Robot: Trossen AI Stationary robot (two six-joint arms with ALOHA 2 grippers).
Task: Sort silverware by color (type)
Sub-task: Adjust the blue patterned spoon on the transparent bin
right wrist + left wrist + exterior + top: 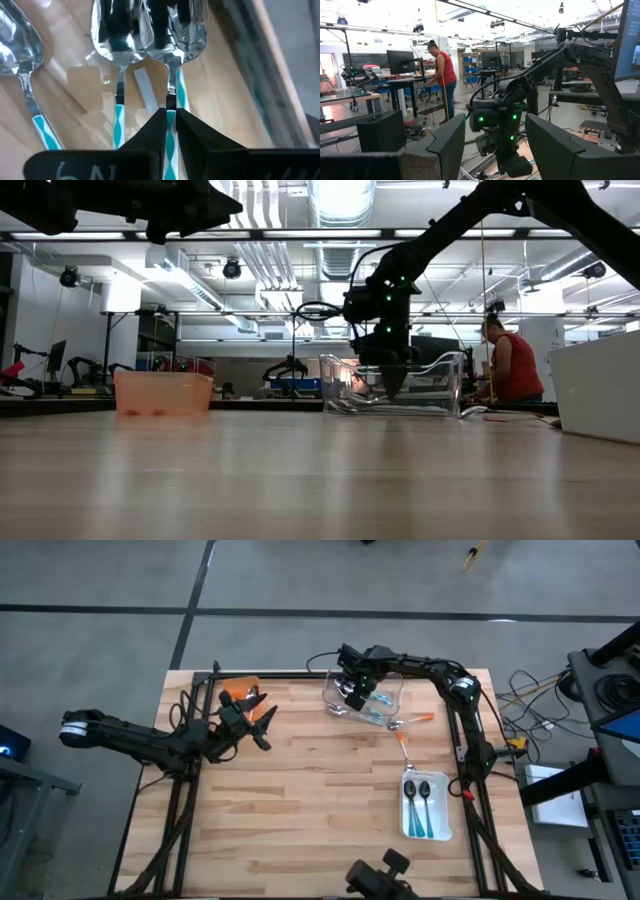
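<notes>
My right gripper (355, 700) reaches down into the clear tray (398, 690) at the table's far side and is shut on a teal-striped spoon (176, 30). Two more teal-striped spoons (112, 35) lie beside it on the tray floor. Two teal spoons (424, 802) lie in the white tray (445, 830) at the near right. Two orange-handled spoons (403, 745) lie on the bare table between the trays. My left gripper (265, 722) hangs open above the table's left part, next to the orange tray (238, 692), with nothing between its fingers. My right gripper pinches the spoon's thin striped handle (170, 116) between its two fingertips, close to the neck below the bowl. The fingers come steeply from above and lie across the handle. The bowl points away from the gripper, over the tray floor; whether it is lifted clear I cannot tell.
The clear tray's walls (455, 380) stand close around my right gripper (393, 380). The orange tray (163, 392) stands at the far left and the white tray (600, 385) at the right. Bare wood lies across the table's middle and near side. A person (507, 365) stands beyond the table.
</notes>
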